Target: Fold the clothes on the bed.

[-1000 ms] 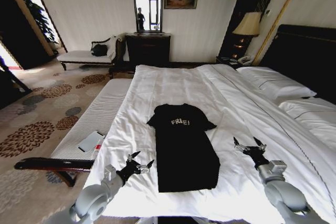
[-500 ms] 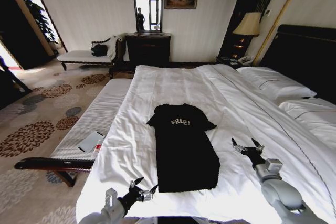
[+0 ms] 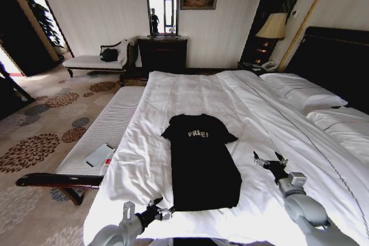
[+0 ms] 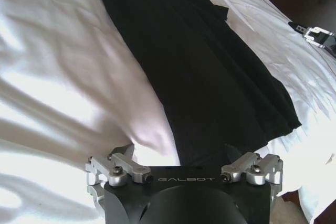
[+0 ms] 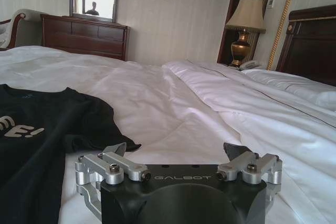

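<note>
A black T-shirt (image 3: 203, 162) lies mid-frame on the bed (image 3: 190, 93). Left gripper (image 3: 162, 210) lower left, right gripper (image 3: 270, 160) lower right; both jaws spread, empty.

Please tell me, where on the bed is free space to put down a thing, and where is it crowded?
Free: the white bed between the T-shirt collar and the far edge, and the strip between the shirt and the pillows. Crowded: the near edge, where the left tool sits at the hem corner and the right tool beside the shirt.
</note>
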